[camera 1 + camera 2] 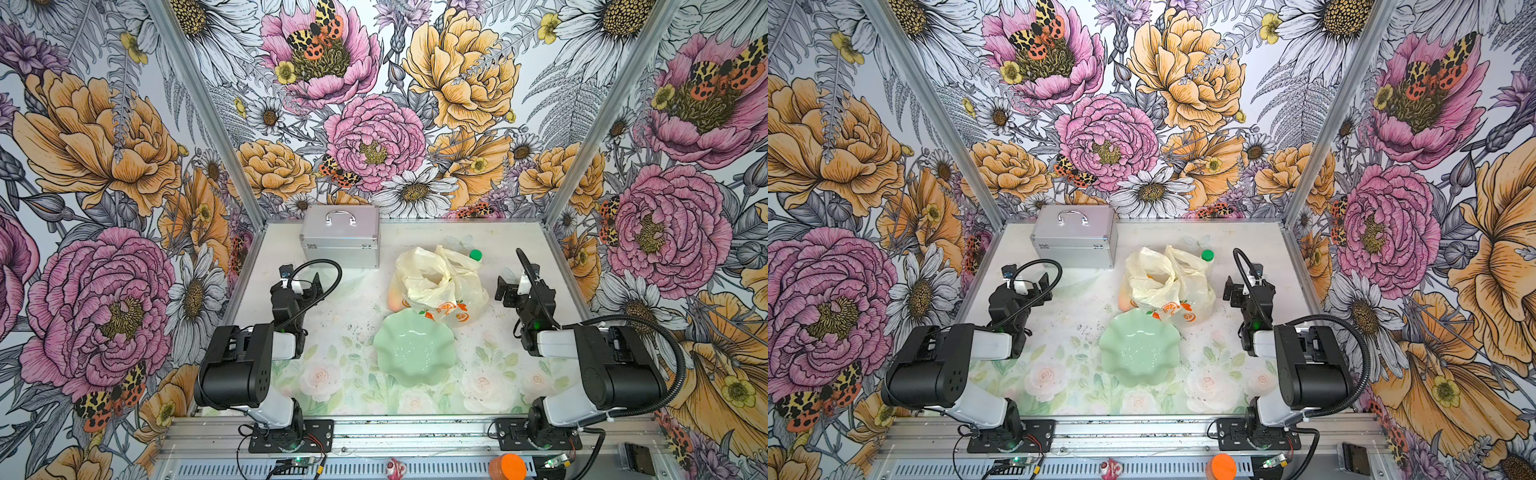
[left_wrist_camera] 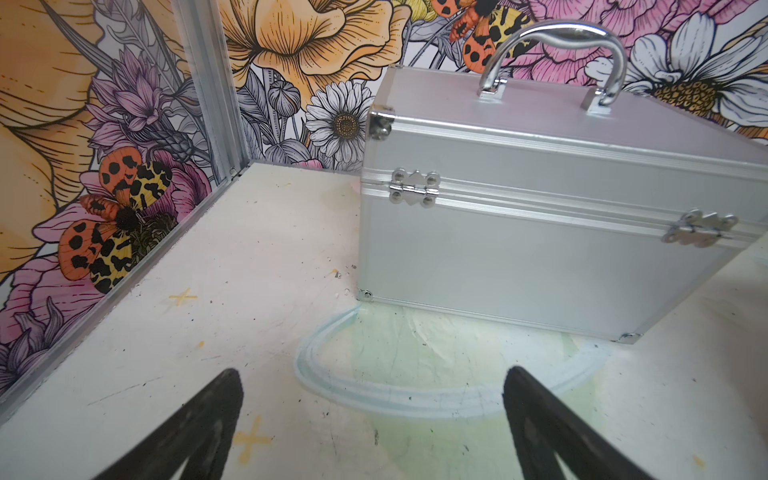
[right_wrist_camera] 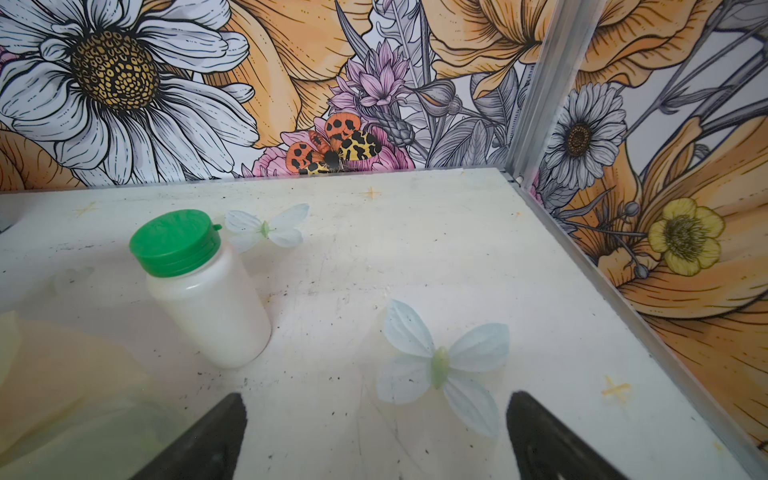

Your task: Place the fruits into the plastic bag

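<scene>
Silver case (image 1: 340,241), green dish (image 1: 432,332) — capped bottle (image 3: 208,299)

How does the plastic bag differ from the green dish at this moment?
The plastic bag is crumpled, translucent pale yellow with orange prints; the green dish is rigid, glossy and wavy-edged. The dish is empty, while an orange-pink shape shows at the bag's left side. The bag lies farther back on the table, the dish nearer the front. Both are centred, their edges adjoining in both top views.
</scene>
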